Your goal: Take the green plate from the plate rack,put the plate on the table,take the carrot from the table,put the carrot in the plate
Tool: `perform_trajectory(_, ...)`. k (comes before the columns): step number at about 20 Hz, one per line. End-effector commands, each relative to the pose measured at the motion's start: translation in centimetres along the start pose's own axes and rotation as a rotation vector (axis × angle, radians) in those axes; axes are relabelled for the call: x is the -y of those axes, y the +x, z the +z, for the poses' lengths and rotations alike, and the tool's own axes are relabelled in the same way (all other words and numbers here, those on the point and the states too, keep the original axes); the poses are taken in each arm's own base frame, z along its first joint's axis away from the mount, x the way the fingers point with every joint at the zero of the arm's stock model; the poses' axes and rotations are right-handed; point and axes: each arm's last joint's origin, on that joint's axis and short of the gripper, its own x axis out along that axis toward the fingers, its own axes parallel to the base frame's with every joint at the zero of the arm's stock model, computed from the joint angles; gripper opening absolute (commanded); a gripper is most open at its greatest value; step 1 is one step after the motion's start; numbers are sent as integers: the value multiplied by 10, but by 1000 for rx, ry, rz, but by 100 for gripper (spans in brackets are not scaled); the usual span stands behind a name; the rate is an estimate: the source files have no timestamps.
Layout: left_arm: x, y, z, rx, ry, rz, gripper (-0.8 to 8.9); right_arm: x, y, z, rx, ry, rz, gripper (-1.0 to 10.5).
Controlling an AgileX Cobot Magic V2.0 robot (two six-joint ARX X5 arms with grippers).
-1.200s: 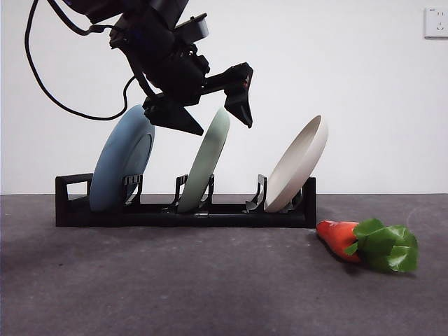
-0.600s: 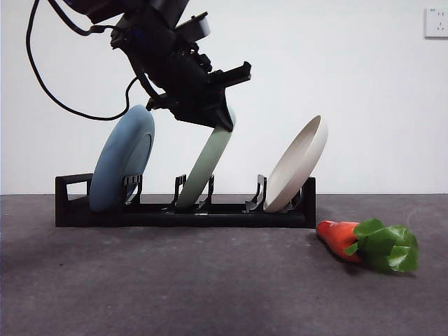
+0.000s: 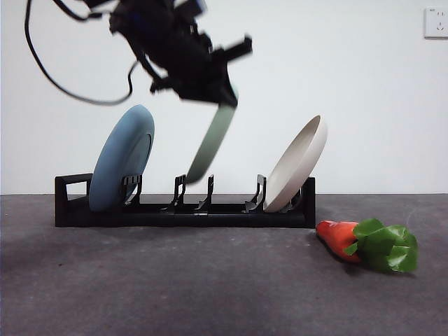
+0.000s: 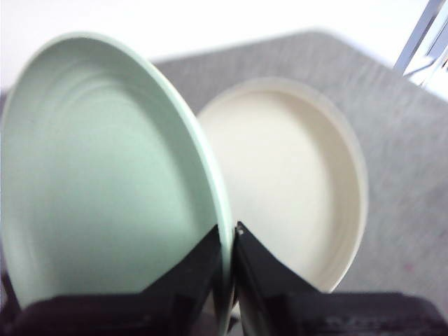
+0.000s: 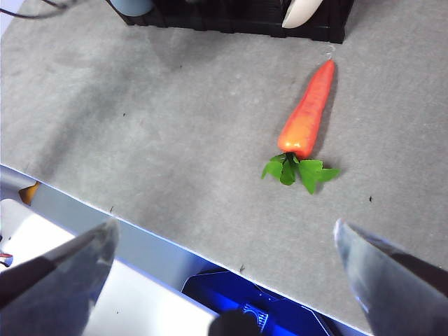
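My left gripper (image 3: 225,96) is shut on the upper rim of the green plate (image 3: 211,143) and holds it tilted, its lower edge just above the middle slot of the black plate rack (image 3: 185,212). The left wrist view shows both jaws pinching the plate's (image 4: 105,175) rim. The carrot (image 3: 340,237) lies on the table (image 3: 210,280) to the right of the rack, leaves pointing right; it also shows in the right wrist view (image 5: 308,112). My right gripper (image 5: 224,262) is open, high above the table's near edge, away from the carrot.
A light blue plate (image 3: 122,166) leans in the rack's left slot and a beige plate (image 3: 297,164) in its right slot, close on either side of the lifted plate. The rack's loop handle (image 3: 73,189) is at its left end. A wall socket (image 3: 436,22) sits top right.
The left gripper closed on the green plate's rim and lifted it up out of the rack's middle slot. The other plates and the carrot have not moved.
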Motion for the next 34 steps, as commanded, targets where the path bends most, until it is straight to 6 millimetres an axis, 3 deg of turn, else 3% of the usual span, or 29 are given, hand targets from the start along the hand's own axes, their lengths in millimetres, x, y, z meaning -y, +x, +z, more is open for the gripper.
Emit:
perform_trajectory(1,2,-15,20,68,4,-34,-8,-1,-1,1,8,-3,-1,657)
perform_trajectory(5,15,-42,48,78,3,-238,-8,-1,-1,1,8,-3,-1,658)
perform_trajectory(8,36,-73,58,-6,46,-349,-7,0,0,1,6,-3,-1,657)
perform_trajectory(12,63,-120,45,-206,277,-262,-6,0,0,1,6,-3,-1,658)
perform_trajectory(15,84,-135,23,-406,450,-178,-6,0,0,1,6,-3,-1,658)
perform_trajectory(19,102,-127,-16,-507,571,-153,-6,0,0,1,6,-1,0,658)
perform_trajectory(27,103,-102,-123,-533,703,-133,-6,0,0,1,6,6,0,657)
perform_trajectory(34,109,-77,-171,-615,820,-168,-6,1,2,3,-8,21,0,658)
